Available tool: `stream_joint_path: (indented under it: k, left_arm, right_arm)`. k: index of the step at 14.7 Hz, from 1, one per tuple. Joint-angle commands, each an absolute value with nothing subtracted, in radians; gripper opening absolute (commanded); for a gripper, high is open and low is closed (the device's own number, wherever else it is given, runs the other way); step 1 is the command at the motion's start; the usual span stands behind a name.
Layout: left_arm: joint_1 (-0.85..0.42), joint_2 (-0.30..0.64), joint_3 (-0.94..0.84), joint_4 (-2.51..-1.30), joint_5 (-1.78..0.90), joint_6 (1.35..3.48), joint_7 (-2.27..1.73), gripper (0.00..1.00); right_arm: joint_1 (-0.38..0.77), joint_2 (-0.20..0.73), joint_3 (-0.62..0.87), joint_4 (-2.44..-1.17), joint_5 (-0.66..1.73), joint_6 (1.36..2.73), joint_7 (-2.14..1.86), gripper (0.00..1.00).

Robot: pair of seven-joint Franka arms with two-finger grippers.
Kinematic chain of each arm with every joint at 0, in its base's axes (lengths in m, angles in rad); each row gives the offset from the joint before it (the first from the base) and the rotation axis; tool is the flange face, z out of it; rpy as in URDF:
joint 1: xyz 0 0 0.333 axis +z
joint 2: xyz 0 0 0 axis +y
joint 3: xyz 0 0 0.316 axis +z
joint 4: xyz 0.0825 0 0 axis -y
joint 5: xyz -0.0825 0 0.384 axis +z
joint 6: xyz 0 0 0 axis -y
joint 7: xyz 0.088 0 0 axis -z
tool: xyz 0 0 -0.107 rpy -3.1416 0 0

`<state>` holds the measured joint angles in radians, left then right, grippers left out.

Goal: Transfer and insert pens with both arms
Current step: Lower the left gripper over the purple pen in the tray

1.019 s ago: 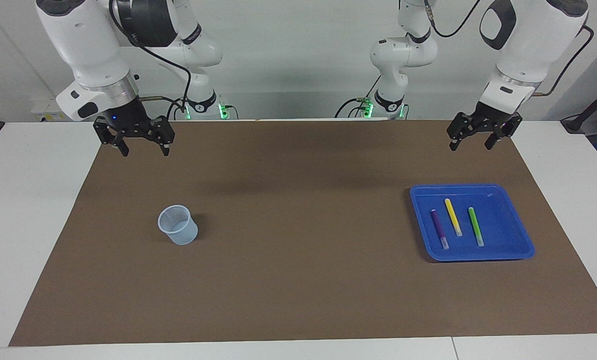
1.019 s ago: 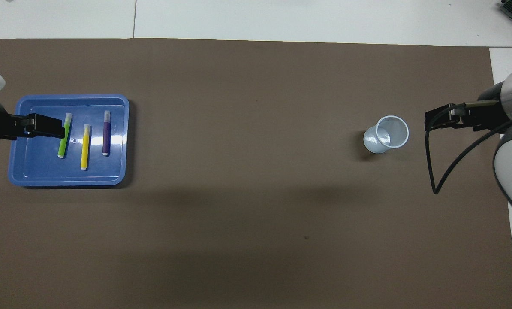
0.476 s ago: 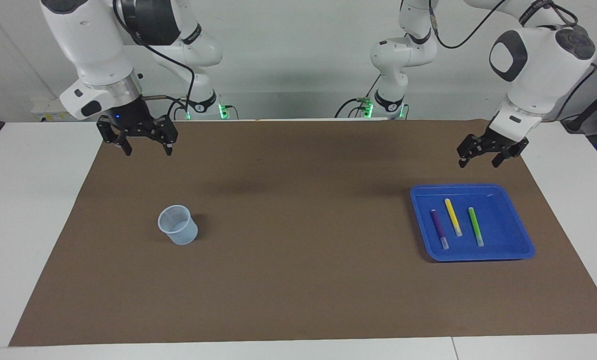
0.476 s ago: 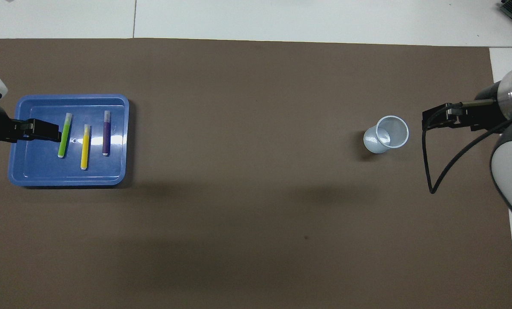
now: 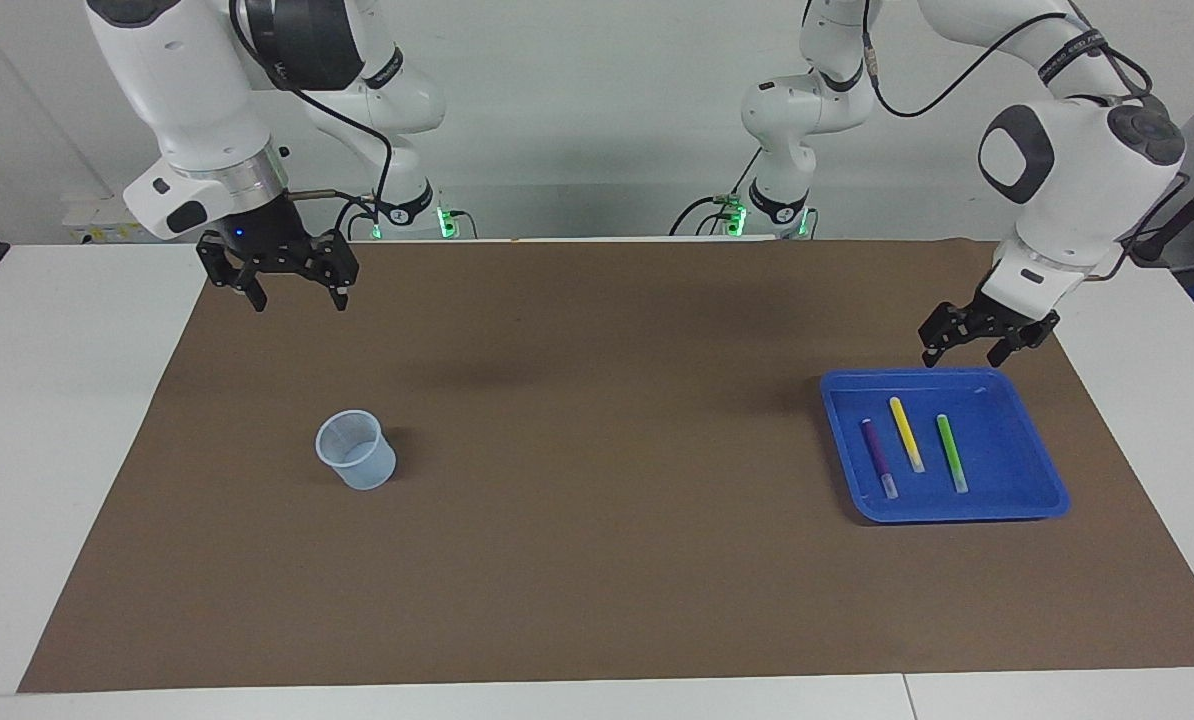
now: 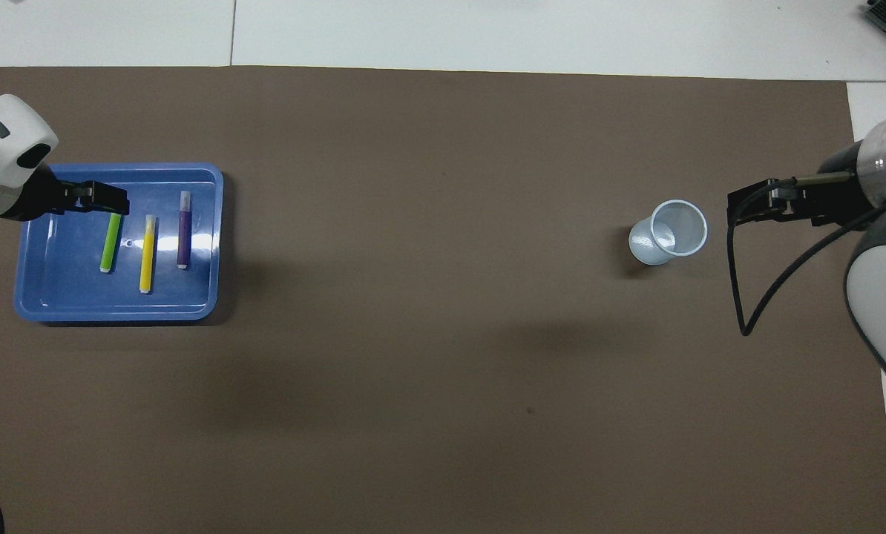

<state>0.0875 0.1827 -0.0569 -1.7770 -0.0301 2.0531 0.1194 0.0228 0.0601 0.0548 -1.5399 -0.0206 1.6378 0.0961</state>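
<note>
Three pens lie side by side in a blue tray (image 5: 1007, 450) (image 6: 64, 297) at the left arm's end of the table: purple (image 5: 878, 458) (image 6: 184, 239), yellow (image 5: 906, 434) (image 6: 147, 254) and green (image 5: 951, 452) (image 6: 110, 245). My left gripper (image 5: 965, 356) (image 6: 113, 202) hangs open over the tray, raised clear of the pens, and in the overhead view it covers the green pen's pale end. My right gripper (image 5: 299, 300) (image 6: 740, 204) waits open in the air near the right arm's end, holding nothing.
A pale translucent cup (image 5: 357, 450) (image 6: 669, 231) stands upright on the brown mat (image 5: 597, 560) toward the right arm's end. The white bases of my own two arms, with green lights, stand at the robots' edge of the table.
My left gripper has come down and moved out over the blue tray. The right gripper has shifted only slightly. Pens and cup have not moved.
</note>
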Motion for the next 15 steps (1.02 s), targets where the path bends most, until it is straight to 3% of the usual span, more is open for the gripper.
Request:
stream_joint_path:
  k: [1, 15]
  left_arm:
    - [0.094, 0.236, -0.057, -1.784, -0.044, 2.114, 0.140, 0.97]
    - [0.081, 0.374, -0.058, -1.785, -0.095, 2.234, 0.130, 0.95]
  right_arm:
    - [0.018, 0.048, 0.058, -1.531, -0.018, 1.606, 0.109, 1.00]
    - [0.017, 0.037, 0.058, -1.534, -0.018, 1.597, 0.107, 1.00]
